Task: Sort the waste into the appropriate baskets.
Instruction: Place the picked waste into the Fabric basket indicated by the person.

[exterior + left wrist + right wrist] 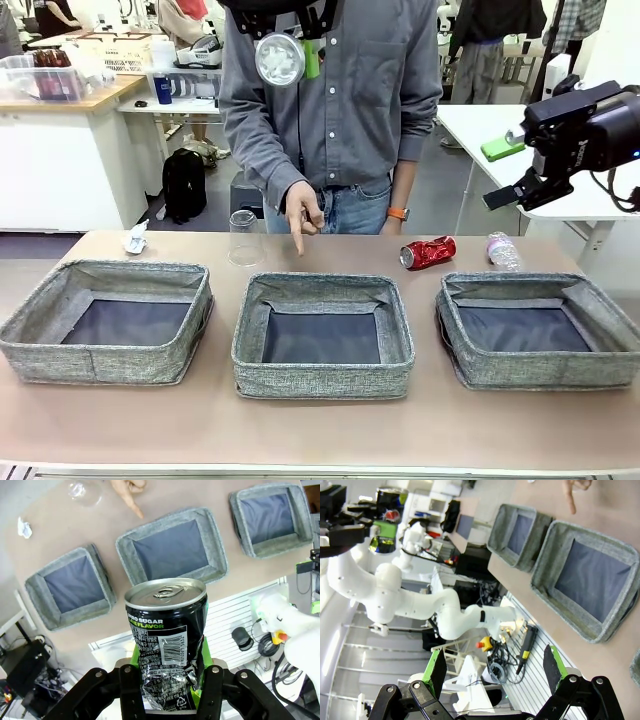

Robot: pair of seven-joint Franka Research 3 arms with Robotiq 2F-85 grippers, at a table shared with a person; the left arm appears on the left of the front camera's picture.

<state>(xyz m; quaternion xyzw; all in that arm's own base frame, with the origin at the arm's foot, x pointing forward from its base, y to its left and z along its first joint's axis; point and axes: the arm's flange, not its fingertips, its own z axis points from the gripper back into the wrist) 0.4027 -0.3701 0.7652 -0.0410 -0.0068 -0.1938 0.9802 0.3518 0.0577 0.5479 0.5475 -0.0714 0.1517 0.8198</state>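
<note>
Robotics lab (white benches (pixel 480 125), cabling (pixel 496 669))

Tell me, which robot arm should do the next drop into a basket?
Left, probably. The left gripper is shut on the dark can, high up, and the person's hand points by the middle basket. The right gripper is open and empty, raised at the side.

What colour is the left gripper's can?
The can is black with green and white print, silver lid; clearest in left wrist view.
</note>
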